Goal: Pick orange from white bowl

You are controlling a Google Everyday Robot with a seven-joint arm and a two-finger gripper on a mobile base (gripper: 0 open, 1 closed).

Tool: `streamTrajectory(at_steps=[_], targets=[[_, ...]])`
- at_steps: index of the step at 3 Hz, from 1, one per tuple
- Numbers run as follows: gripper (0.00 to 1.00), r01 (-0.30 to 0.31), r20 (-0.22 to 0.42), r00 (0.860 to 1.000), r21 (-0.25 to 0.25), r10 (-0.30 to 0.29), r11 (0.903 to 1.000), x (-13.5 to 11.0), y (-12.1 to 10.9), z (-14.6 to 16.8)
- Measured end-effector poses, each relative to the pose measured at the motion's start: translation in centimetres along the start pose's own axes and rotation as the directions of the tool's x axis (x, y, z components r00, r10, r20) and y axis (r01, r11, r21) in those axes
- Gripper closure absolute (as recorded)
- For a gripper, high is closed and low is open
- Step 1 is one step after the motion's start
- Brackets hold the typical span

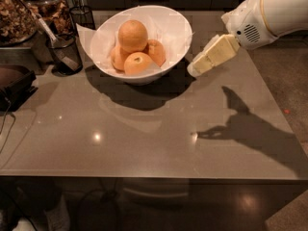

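Observation:
The large white bowl (175, 42) with paper lining stands at the back of the grey table. The orange (133, 35), the largest and roundest, sits on top of a pile of smaller oranges, one with a dark stem dimple (137, 63) in front. My gripper (195, 69) comes in from the upper right on a white arm. Its cream-coloured tip hangs above the table just right of the bowl's rim, apart from the fruit.
A black wire-mesh cup (63, 53) with utensils stands left of the bowl, a second one (82, 16) behind it. Containers of brown snacks (17, 18) sit at the far left. A dark object (14, 83) lies on the table's left edge.

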State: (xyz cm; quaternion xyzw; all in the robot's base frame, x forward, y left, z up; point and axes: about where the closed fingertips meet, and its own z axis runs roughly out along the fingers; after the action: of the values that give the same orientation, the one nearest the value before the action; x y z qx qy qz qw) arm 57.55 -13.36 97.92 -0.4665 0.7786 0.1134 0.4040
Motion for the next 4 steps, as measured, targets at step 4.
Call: streamTrajectory(at_steps=[4], targets=[[0.0,0.038,0.063,0.997,-0.01,-0.038,0.9992,-5.4,-0.2,5.9]])
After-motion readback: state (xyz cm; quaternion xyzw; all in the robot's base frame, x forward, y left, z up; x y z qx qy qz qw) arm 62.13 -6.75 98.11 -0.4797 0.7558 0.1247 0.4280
